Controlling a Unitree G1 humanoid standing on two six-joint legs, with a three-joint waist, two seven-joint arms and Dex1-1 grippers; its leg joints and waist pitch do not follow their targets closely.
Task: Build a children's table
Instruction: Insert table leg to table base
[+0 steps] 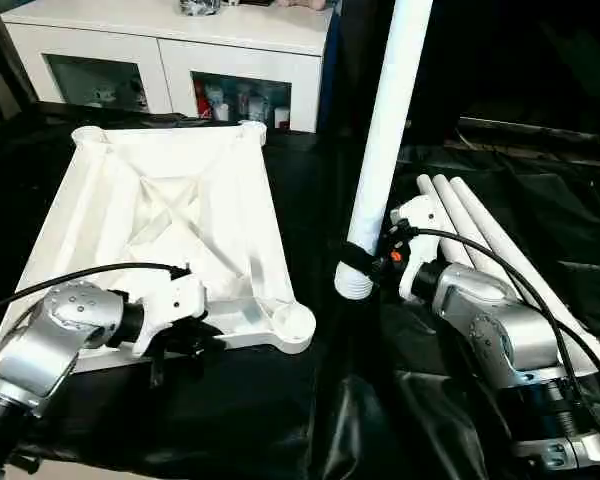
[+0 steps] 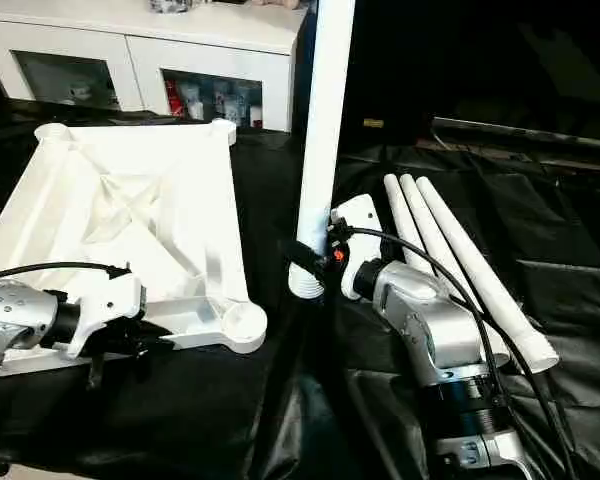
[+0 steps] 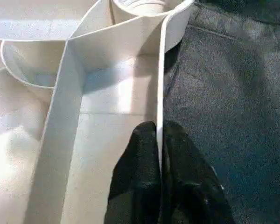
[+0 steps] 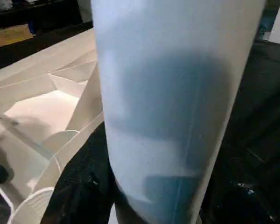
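The white tabletop (image 1: 170, 215) lies upside down on the black cloth, ribs up, with round sockets at its corners; the near-right socket (image 1: 292, 322) is empty. My left gripper (image 1: 185, 345) is shut on the tabletop's near rim; the left wrist view shows its black fingers (image 3: 140, 158) pinching the thin white wall (image 3: 161, 93). My right gripper (image 1: 365, 262) is shut on a white leg (image 1: 388, 130), held nearly upright, its ribbed lower end (image 1: 353, 285) hanging just right of the near-right socket. Three more legs (image 1: 485, 245) lie side by side on the cloth at the right.
A white cabinet with glass doors (image 1: 170, 60) stands behind the tabletop. Black cloth (image 1: 280, 420) covers the work surface, wrinkled in front. Black cables (image 1: 100, 272) run along both silver forearms.
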